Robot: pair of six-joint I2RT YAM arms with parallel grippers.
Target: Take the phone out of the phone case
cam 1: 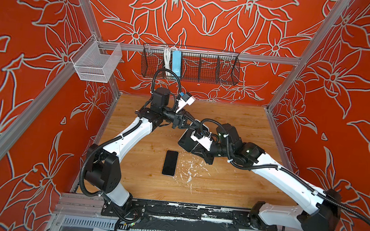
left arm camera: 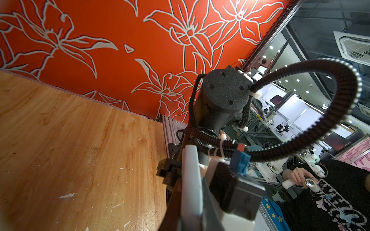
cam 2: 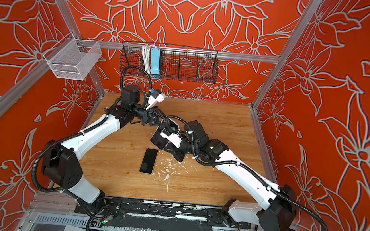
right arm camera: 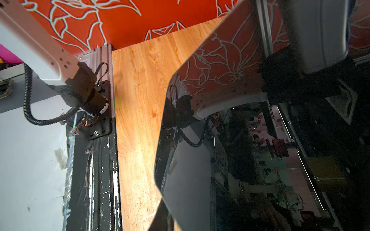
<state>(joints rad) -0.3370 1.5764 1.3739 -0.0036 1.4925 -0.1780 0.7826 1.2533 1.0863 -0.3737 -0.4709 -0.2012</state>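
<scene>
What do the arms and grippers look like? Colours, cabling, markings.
Left arm and right arm: white link shells, black joint housings, black corrugated conduit zip-tied along each. Left gripper and right gripper: black, angular. Blue connector by a white wrist-camera mount. No readable markings.

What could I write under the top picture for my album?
Phone lies free on the table; left gripper and right gripper grip another phone in a white case in the air.
</scene>
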